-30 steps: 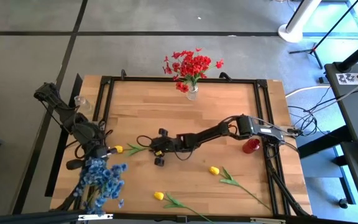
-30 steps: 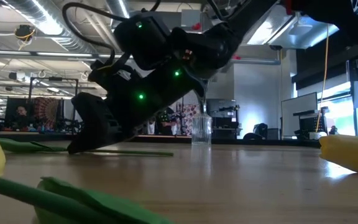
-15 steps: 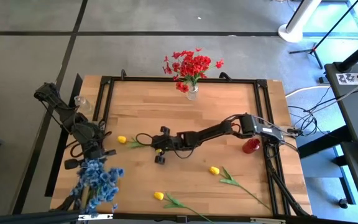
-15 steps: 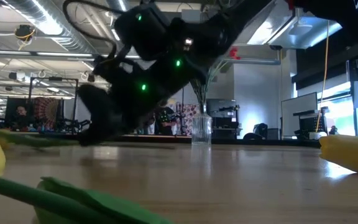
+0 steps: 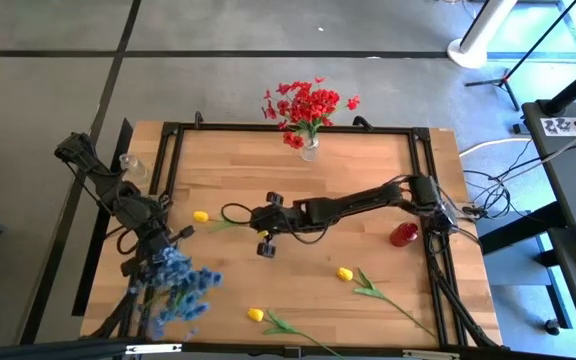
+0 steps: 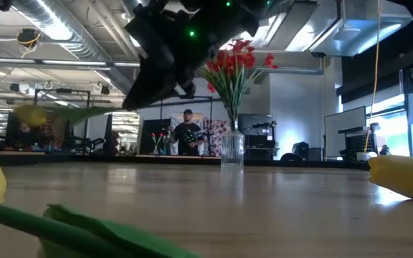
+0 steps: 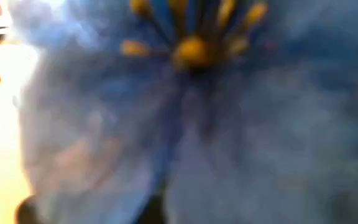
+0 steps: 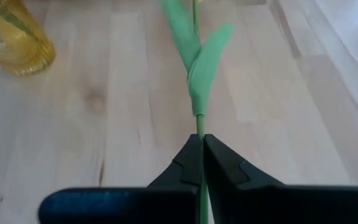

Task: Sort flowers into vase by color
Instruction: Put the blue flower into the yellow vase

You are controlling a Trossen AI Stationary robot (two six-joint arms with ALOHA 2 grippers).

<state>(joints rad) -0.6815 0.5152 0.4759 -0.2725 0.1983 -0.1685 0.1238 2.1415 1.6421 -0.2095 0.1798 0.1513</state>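
Note:
My right gripper (image 5: 261, 222) reaches across the table's middle and is shut on a yellow tulip (image 5: 200, 216). In the low view its bud (image 6: 31, 115) hangs in the air to one side of the gripper. My left gripper (image 5: 161, 256), near the table's left edge, carries a bunch of blue flowers (image 5: 176, 287); their blooms (image 7: 229, 124) fill the left wrist view. Red flowers (image 5: 308, 105) stand in a clear vase (image 6: 232, 147) at the far edge. Two more yellow tulips (image 5: 344, 273) (image 5: 255, 314) lie on the table near its front. My right gripper pinches the tulip's thin green stem (image 8: 199, 124) below its leaves, between the two fingertips (image 8: 185, 163). The stem runs straight out ahead of the fingers. The flower is lifted clear of the table, roughly level, bud toward the left. My left gripper holds the blue bunch, but the blooms hide the place of contact; the stems trail toward the near left corner.
A small clear vase (image 5: 128, 163) stands at the table's far left corner and a red container (image 5: 403, 235) by the right edge. A green leaf (image 6: 106, 229) and tulip buds (image 6: 404, 175) lie close to the low camera. A person stands in the room behind.
My right gripper has risen from the table top and drawn slightly toward the right and far side, lifting the yellow tulip clear of the wood; its bud now hangs in the air. The blue bunch in my left gripper has swung toward the right.

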